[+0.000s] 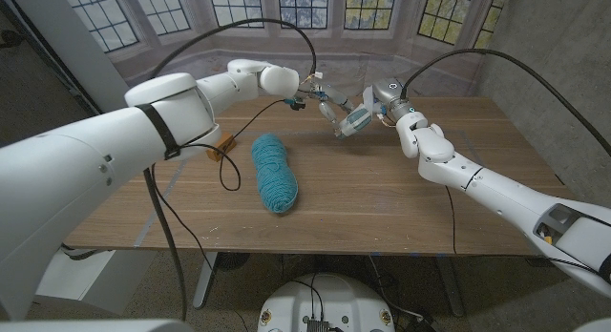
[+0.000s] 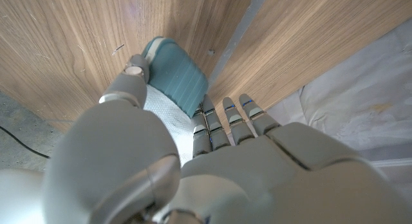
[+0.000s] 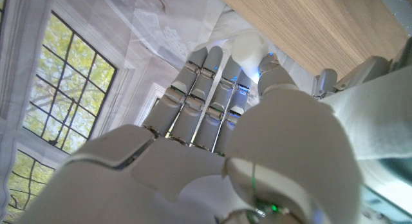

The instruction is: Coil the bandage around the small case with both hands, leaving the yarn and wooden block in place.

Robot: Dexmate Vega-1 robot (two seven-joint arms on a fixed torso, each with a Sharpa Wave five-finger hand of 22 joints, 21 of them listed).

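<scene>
Nearest me in the head view lies the teal yarn [image 1: 274, 172] at the table's [image 1: 382, 194] middle, the wooden block [image 1: 221, 145] at its ten o'clock, while my left hand [image 1: 316, 92] and right hand [image 1: 374, 105] meet over the far edge, at the yarn's one o'clock, on the small case [image 1: 356, 121]. From my left wrist, thumb and fingers [image 2: 219, 124] pinch the case [image 2: 175, 71] with white bandage [image 2: 168, 114] on it. From my right wrist, my fingers [image 3: 205, 95] curl around bandage [image 3: 248, 47], gripping it.

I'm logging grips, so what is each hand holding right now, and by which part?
The left hand holds the teal case by one end. The right hand holds the bandage; where exactly cannot be told.
</scene>
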